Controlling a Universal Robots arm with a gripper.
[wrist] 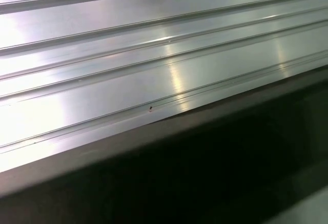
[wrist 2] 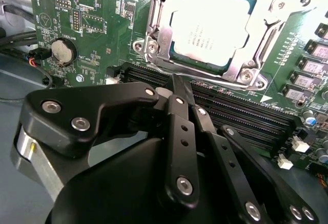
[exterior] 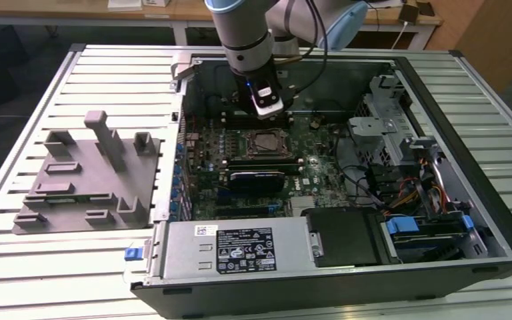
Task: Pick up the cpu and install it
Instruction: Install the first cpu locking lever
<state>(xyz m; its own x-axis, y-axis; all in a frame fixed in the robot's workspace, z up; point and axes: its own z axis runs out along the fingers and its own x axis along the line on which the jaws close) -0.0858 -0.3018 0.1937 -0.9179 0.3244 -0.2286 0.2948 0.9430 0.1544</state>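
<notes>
Exterior view, from its left to its right. A grey moulded fixture sits on the ribbed metal table, just beside the open computer case and with a thin green memory stick in its slotted holders. Case lies on its side with the green motherboard exposed. Power supply sits along the near edge of the case, a blue latch at its corner; the drive bay and a bundle of cables are on the exterior view's right.

My gripper hangs inside the case over the far part of the board, just beyond the socket.

In the second wrist view my gripper has its black fingers brought together, tips meeting, nothing held between them. They hover above the memory slots, near the socket frame but apart from it. The cpu lies flat in the socket, pale metal top up, with the metal frame around it. A coin cell sits on the board off to the side.

The first wrist view shows ribbed table slats and a dark case edge.
</notes>
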